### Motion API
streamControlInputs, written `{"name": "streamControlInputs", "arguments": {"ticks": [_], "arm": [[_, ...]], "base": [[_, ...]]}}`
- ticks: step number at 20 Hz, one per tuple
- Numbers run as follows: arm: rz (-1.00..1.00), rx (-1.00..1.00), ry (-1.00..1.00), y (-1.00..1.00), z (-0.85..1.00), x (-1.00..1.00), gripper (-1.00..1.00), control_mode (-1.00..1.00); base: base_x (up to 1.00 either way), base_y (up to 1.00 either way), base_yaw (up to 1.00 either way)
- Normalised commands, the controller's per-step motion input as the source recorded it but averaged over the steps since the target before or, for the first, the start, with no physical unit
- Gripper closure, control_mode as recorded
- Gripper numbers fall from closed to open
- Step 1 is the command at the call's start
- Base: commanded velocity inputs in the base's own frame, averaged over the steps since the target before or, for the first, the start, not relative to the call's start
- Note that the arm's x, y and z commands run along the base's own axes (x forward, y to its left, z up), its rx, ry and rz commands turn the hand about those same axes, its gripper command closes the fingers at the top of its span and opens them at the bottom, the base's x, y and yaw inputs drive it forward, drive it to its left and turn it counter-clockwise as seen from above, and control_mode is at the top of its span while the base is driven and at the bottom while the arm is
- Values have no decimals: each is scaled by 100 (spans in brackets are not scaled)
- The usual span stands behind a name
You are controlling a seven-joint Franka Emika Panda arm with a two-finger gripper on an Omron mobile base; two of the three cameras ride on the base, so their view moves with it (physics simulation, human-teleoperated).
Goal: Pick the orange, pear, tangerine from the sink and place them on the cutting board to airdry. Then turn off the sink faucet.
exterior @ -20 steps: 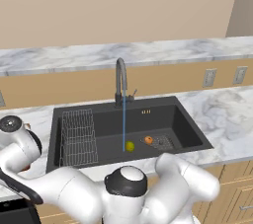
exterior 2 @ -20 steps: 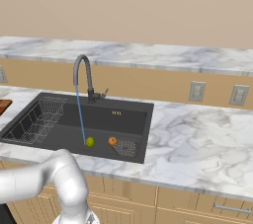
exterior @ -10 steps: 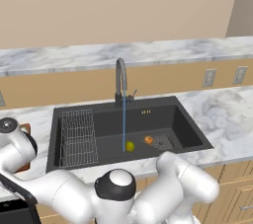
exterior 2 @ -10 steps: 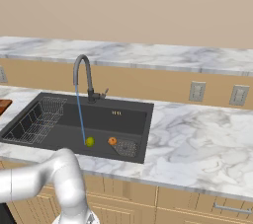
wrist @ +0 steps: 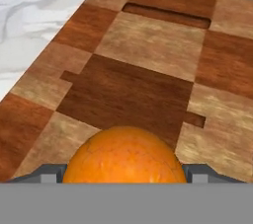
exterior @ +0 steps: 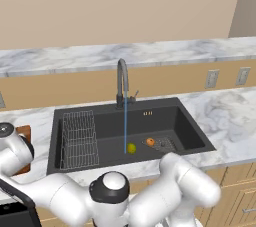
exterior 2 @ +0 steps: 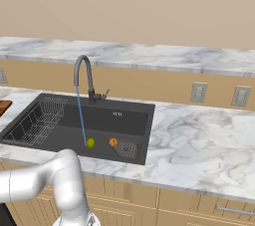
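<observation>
— How many fruits are there?
— Three: one pear (exterior: 131, 147) and one tangerine (exterior: 150, 142) in the sink (exterior: 185, 126), near the faucet (exterior: 122, 82) stream; one orange (wrist: 124, 157) clamped in the gripper (wrist: 124, 172) above the cutting board (wrist: 148, 45).
— Any room?
— The board's wood lies bare to its edges; marble bench (wrist: 34, 16) borders it.

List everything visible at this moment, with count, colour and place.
sink: one, dark grey, in counter
sink faucet: one, dark grey, behind basin, water running
wire rack: one, grey, sink's left side
pear: one, yellow-green, sink floor by the stream
loose orange fruit: one, orange, beside drain grate
cutting board: one, brown, on counter
outlets: three, pale, backsplash
held orange fruit: one, orange, over board
jaws: dark grey, flanking held fruit
</observation>
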Motion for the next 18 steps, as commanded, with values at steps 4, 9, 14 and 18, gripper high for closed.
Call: {"name": "streamControlInputs", "arguments": {"ticks": [4,9,14,18], "arm": [[-4,0,4,10,-18,20,100,-100],[-4,0,4,11,-18,20,100,-100],[-4,0,3,18,-21,16,100,-100],[-4,0,4,11,-27,11,100,-100]], "base": [[0,0,0],[0,0,0],[0,0,0],[0,0,0]]}}
